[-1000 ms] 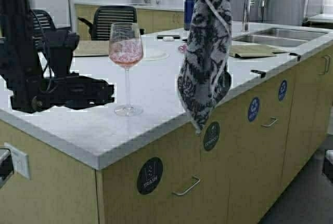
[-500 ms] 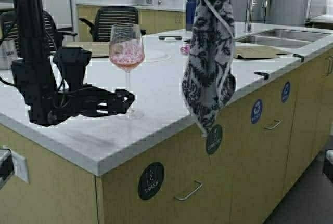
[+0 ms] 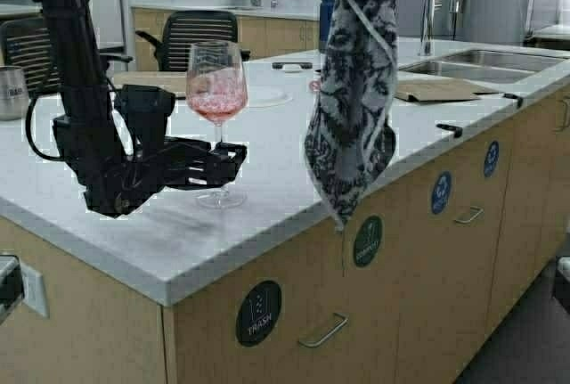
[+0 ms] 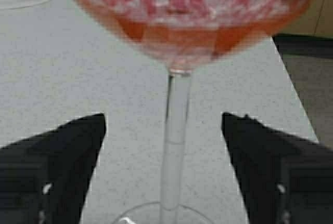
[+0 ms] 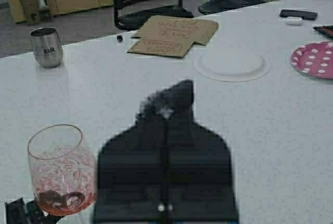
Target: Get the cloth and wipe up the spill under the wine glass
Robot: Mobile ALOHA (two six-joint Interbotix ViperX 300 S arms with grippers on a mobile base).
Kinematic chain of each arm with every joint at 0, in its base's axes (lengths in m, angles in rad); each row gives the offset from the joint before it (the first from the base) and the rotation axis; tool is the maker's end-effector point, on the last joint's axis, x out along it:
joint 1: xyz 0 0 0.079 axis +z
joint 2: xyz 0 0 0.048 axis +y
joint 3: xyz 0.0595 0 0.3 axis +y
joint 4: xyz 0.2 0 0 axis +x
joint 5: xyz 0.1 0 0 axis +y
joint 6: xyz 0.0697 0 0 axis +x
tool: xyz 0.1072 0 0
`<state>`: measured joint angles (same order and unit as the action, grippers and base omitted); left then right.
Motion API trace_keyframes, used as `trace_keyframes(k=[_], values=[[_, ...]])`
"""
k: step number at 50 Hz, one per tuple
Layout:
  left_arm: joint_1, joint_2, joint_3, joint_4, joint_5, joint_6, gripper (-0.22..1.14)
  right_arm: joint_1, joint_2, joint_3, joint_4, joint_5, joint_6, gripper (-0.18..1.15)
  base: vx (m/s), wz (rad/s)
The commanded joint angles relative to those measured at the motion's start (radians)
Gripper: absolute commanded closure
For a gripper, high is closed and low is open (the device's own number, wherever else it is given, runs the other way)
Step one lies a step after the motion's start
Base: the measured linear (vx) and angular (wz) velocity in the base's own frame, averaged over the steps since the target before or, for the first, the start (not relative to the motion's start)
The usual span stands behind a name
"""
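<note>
On the white surface (image 3: 294,148), the left tool (image 3: 233,159) sits low with its fingers (image 4: 62,156) spread wide either side of the wine glass (image 3: 216,99) stem, not touching. Farther right, the right tool, hidden, holds the cloth (image 3: 352,99) hanging above the surface's front edge.

Cloth (image 3: 352,99) top cut off at 12 o'clock, right gripper out of frame. Wine glass (image 4: 177,52) rim & foot cropped, bowl blurred.
</note>
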<state>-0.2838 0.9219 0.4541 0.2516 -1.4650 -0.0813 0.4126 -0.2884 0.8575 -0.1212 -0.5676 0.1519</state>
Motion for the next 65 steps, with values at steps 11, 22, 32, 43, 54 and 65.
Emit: trace_keyframes(k=[11, 22, 32, 43, 54, 65], values=[[-0.005, -0.025, -0.029, 0.003, -0.002, -0.002, 0.15, 0.002, -0.011, -0.021, 0.002, -0.023, 0.0, 0.91, 0.02, 0.0], [-0.018, -0.06, 0.003, 0.008, -0.002, -0.002, 0.55, -0.02, 0.011, -0.106, 0.051, -0.054, 0.006, 0.91, 0.02, 0.0], [-0.034, -0.153, 0.072, 0.009, -0.008, -0.002, 0.7, -0.035, 0.115, -0.301, 0.118, -0.054, 0.002, 0.91, 0.02, 0.0], [-0.041, -0.341, 0.21, 0.009, -0.006, -0.011, 0.7, -0.035, 0.341, -0.586, 0.118, -0.054, 0.002, 0.91, 0.0, 0.0], [-0.041, -0.566, 0.382, 0.009, -0.002, -0.032, 0.7, -0.028, 0.514, -0.746, 0.112, -0.054, 0.011, 0.91, 0.0, 0.0], [-0.041, -0.788, 0.505, 0.009, 0.02, -0.064, 0.72, 0.026, 0.62, -0.735, 0.104, -0.078, 0.008, 0.91, 0.0, 0.0]])
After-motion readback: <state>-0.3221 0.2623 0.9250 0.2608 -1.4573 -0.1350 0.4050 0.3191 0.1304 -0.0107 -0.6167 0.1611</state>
